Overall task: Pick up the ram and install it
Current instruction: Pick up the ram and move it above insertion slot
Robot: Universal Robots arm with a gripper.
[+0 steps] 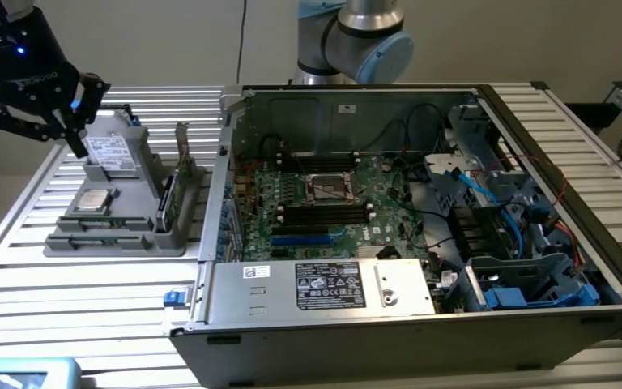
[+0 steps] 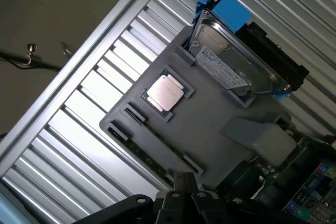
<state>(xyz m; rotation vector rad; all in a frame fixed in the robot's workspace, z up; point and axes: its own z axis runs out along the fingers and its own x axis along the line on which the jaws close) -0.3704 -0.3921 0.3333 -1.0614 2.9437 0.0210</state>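
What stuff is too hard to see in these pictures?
1. Ram stick, exterior view: stands edge-on in the gray tray; its chips and label are hidden.
2. Hard drive label, wrist view: print too small to read.
3. Computer case: cables cover parts on the exterior view's right.

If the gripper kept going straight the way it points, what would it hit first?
Most likely the grey parts tray, near the ram at its slotted edge; depth is unclear.
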